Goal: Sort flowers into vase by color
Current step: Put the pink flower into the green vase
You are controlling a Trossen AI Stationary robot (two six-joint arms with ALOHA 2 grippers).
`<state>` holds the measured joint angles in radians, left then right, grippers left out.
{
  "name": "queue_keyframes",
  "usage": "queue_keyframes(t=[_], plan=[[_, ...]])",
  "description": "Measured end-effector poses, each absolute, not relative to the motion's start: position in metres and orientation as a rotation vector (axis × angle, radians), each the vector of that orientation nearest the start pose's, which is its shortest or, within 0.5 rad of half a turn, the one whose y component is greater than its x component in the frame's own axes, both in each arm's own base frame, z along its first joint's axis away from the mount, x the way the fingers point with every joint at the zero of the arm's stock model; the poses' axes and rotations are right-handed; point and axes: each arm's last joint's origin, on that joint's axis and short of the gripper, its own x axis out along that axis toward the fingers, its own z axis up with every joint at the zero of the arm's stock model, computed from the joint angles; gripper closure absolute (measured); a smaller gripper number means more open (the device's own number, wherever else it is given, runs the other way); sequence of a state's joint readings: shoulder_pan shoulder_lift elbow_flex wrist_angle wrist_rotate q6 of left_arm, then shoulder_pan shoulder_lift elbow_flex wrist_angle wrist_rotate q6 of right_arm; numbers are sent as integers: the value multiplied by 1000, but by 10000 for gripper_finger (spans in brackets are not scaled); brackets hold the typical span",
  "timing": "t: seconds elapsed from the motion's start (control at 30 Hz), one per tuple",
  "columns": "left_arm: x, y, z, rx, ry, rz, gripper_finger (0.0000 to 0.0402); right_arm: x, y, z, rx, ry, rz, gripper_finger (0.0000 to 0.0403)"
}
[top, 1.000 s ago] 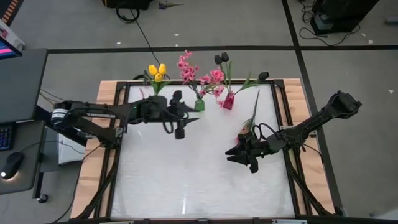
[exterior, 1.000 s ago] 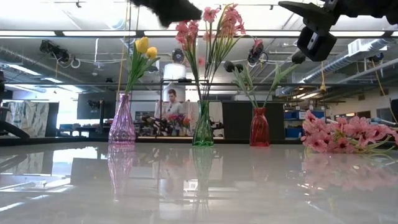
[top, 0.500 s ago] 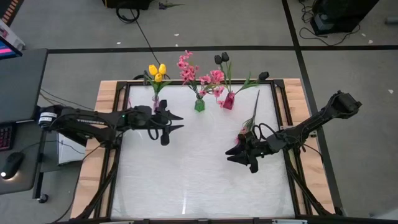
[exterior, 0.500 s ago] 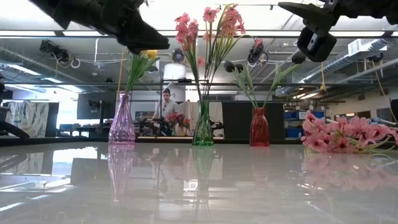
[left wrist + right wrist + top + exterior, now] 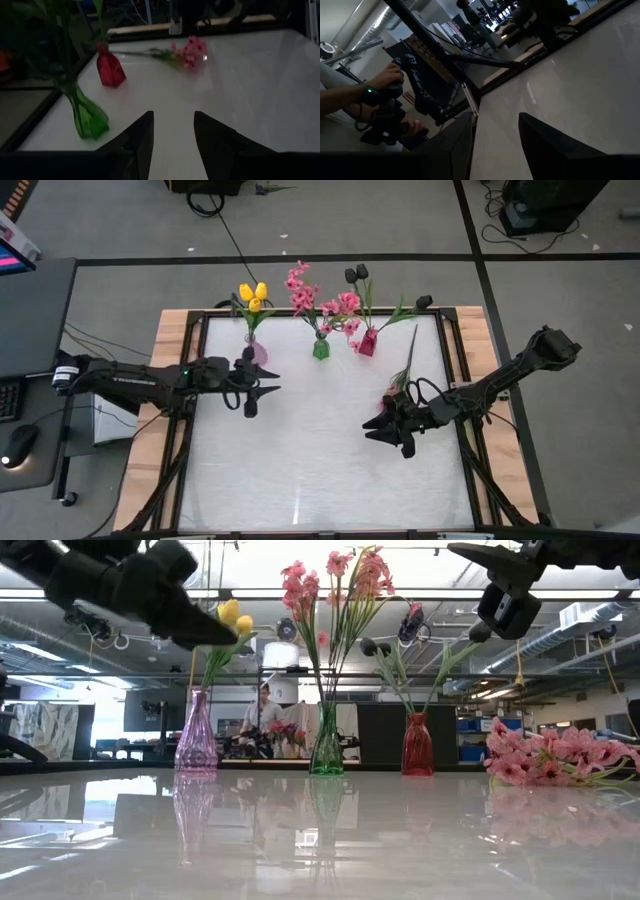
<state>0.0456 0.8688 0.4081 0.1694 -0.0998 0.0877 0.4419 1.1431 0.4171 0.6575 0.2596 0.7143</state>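
Observation:
Three vases stand in a row near the table's far edge. The purple vase [image 5: 255, 353] holds yellow tulips [image 5: 252, 295], the green vase [image 5: 321, 349] holds pink blossom sprays [image 5: 299, 288], and the red vase [image 5: 366, 344] holds dark tulips [image 5: 357, 274]. One loose pink spray [image 5: 398, 387] lies flat on the table's right side, stem pointing toward the far edge. My left gripper [image 5: 262, 395] hovers open just nearer than the purple vase. My right gripper [image 5: 385, 435] hangs open above the table, beside the loose spray's blossom head [image 5: 555, 755].
The white tabletop has a dark frame and wooden side rails [image 5: 168, 330]. Its near half is bare. A person stands in the room beyond the vases [image 5: 265, 710], and a person's hand [image 5: 385, 82] on a control handle shows past the table's edge.
My left gripper has drawn back from near the green vase toward the table's left edge and come lower, ending in front of the purple vase. The vases, the flowers and the loose spray have kept their places.

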Motion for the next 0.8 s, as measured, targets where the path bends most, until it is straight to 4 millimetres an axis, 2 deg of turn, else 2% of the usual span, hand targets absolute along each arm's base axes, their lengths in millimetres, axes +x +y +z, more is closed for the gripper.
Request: queue_keyframes(t=[0.37,0.8], plan=[[171,11,187,96,384,127,255,210,91,219,689,126,152,231],[171,11,187,99,381,127,255,210,91,219,688,127,151,231]])
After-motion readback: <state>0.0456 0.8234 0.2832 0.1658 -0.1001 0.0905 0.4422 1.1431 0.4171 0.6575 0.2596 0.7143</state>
